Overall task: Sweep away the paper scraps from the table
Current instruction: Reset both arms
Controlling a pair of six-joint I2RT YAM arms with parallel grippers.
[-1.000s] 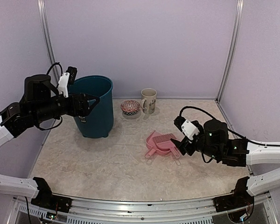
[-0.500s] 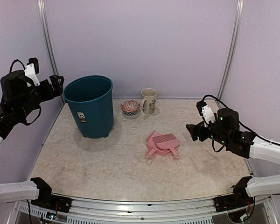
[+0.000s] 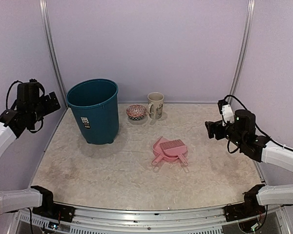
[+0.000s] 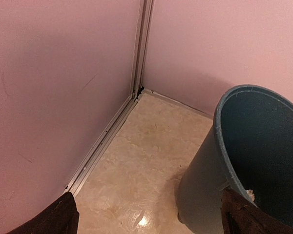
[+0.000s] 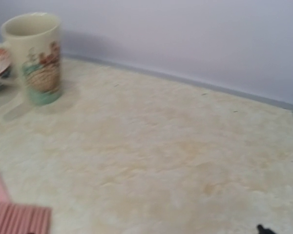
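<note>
No paper scraps show on the table in any view. The pink dustpan with the pink brush lying on it rests on the table right of centre. My left gripper is open and empty, held high by the left wall beside the teal bin. In the left wrist view its dark fingertips stand wide apart over bare table, with the bin at the right. My right gripper is open and empty, raised to the right of the dustpan. Only one dark fingertip shows in its wrist view.
A cream printed mug and a small patterned bowl stand at the back near the wall. The mug also shows in the right wrist view. The bin's inside is dark. Walls close the left, back and right sides.
Both arms have pulled back. The left gripper moved from the bin's rim to the left wall. The right gripper left the dustpan and brush and moved right.
</note>
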